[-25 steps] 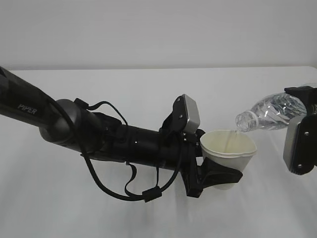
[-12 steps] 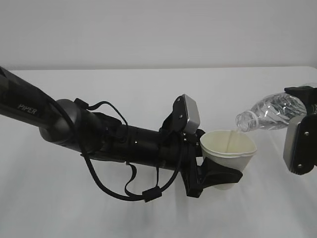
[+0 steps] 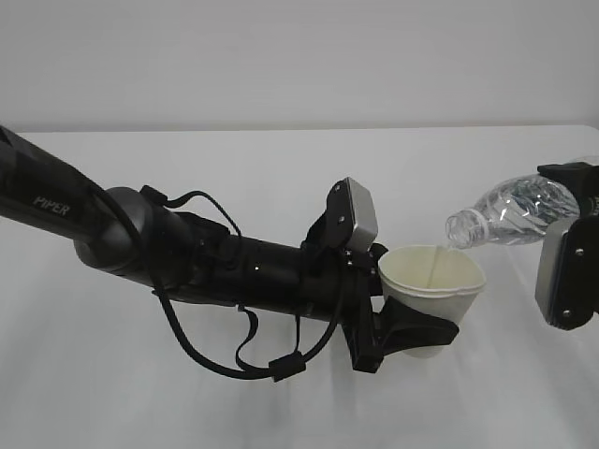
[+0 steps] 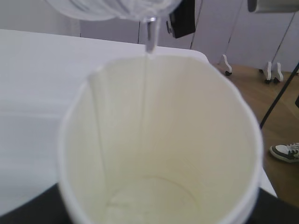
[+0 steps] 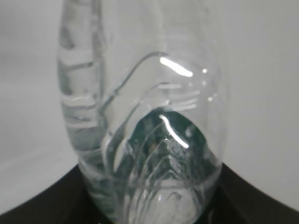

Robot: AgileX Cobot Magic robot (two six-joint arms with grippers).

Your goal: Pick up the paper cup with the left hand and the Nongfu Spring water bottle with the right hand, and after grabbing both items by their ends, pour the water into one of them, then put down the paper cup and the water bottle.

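The white paper cup (image 3: 432,281) is held upright above the table, with my left gripper (image 3: 416,334) shut round its lower part. In the left wrist view the paper cup (image 4: 159,154) fills the frame, cream inside, and black fingers (image 4: 23,215) show at the bottom corners. The clear Nongfu Spring water bottle (image 3: 513,211) lies tilted, its open neck over the cup's far rim. A thin stream of water (image 4: 148,44) falls into the cup. My right gripper (image 3: 573,201) is shut on the bottle's base end. Up close the bottle (image 5: 145,116) rises between dark fingers (image 5: 42,207).
The white table (image 3: 281,168) spreads under both arms, with a pale wall behind. The long PIPER arm (image 3: 140,243) and its loose cables cross the left half. Past the table's right edge lie a wooden floor (image 4: 280,107) and a shoe (image 4: 286,151).
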